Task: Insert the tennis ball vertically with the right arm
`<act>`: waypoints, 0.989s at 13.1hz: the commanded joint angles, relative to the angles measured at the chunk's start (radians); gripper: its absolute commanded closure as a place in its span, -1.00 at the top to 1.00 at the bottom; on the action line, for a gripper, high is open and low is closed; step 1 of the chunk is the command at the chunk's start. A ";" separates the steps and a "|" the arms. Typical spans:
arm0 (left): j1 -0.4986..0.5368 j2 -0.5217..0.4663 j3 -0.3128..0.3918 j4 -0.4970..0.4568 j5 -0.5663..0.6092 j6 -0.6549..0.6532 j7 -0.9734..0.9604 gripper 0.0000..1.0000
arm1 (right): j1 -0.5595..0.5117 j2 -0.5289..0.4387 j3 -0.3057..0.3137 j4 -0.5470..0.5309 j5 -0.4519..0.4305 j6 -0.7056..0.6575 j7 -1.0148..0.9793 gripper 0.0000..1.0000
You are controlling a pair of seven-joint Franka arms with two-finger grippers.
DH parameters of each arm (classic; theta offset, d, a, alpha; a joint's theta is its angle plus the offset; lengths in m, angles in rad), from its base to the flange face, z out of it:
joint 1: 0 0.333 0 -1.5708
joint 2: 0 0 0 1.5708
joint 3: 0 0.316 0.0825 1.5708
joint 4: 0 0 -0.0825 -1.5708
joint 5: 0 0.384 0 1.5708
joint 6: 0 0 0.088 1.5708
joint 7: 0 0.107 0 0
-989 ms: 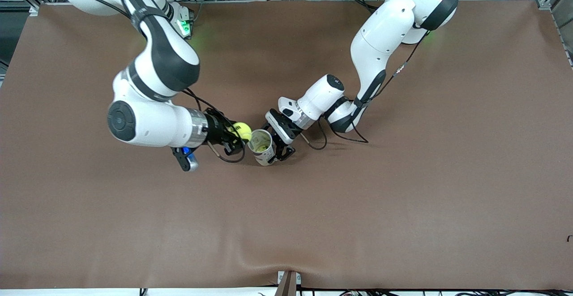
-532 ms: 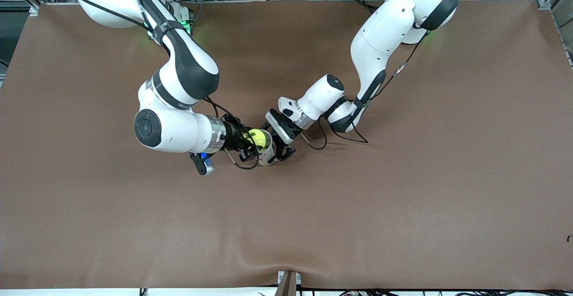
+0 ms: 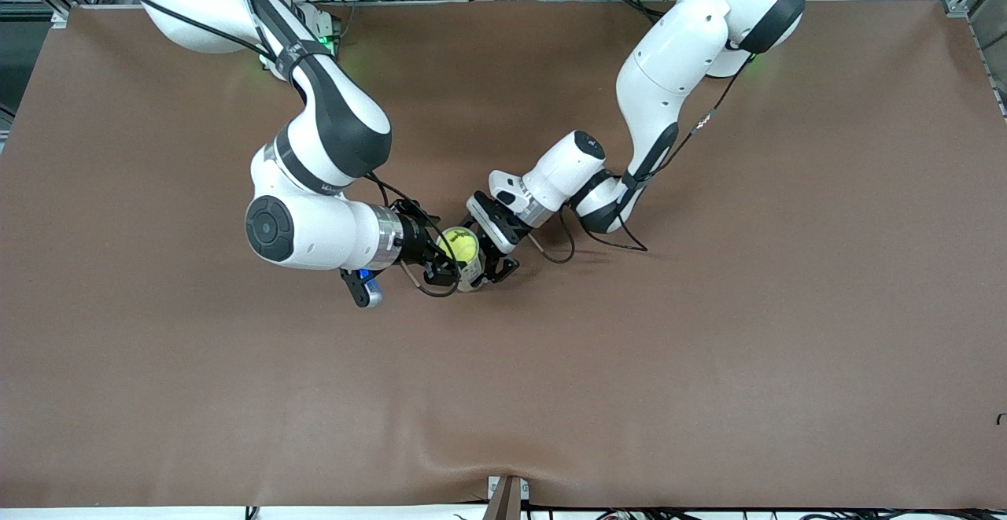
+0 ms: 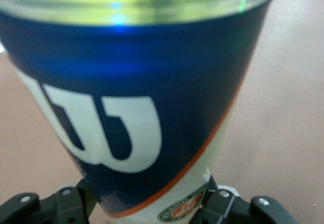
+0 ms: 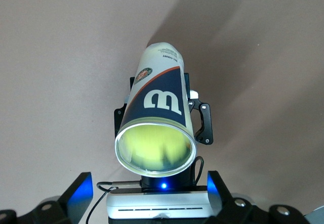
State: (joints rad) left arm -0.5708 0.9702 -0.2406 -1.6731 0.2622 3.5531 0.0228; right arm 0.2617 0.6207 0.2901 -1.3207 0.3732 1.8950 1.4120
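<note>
A tennis ball can (image 3: 472, 274), blue and white with a W logo, stands tilted near the middle of the table. My left gripper (image 3: 492, 259) is shut on its lower body; the can fills the left wrist view (image 4: 152, 107), with my left gripper (image 4: 147, 204) round its base. A yellow tennis ball (image 3: 460, 245) sits in the can's open mouth and shows inside it in the right wrist view (image 5: 154, 150). My right gripper (image 3: 439, 262) is at the can's mouth. Its fingers (image 5: 81, 189) are spread wide and hold nothing.
The brown table (image 3: 708, 363) carries nothing else. The two arms meet at the can, with the left arm's wrist and black cable (image 3: 562, 241) close beside it. The left hand's white housing with a blue light (image 5: 159, 204) shows under the can's mouth.
My right gripper carried the ball sideways to the can held by the left gripper. The ball now sits in the can's mouth and the right fingers are apart. The left arm stayed still.
</note>
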 commanded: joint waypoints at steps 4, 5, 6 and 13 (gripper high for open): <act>0.005 -0.011 0.001 -0.010 0.017 0.004 0.002 0.59 | -0.001 0.004 -0.005 0.060 0.006 -0.075 0.018 1.00; 0.005 -0.011 0.001 -0.008 0.017 0.004 0.002 0.59 | -0.016 0.004 -0.009 0.096 0.004 -0.106 0.009 1.00; 0.005 -0.011 0.001 -0.010 0.017 0.004 0.002 0.59 | -0.044 0.004 -0.009 0.124 0.003 -0.125 -0.013 1.00; 0.005 -0.013 0.001 -0.010 0.017 0.004 0.002 0.59 | -0.260 -0.050 0.037 0.147 -0.101 -0.255 -0.440 1.00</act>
State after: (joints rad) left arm -0.5706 0.9701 -0.2406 -1.6728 0.2622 3.5535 0.0228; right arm 0.0174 0.6053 0.3006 -1.1700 0.3454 1.6726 1.0542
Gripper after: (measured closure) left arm 0.203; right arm 0.000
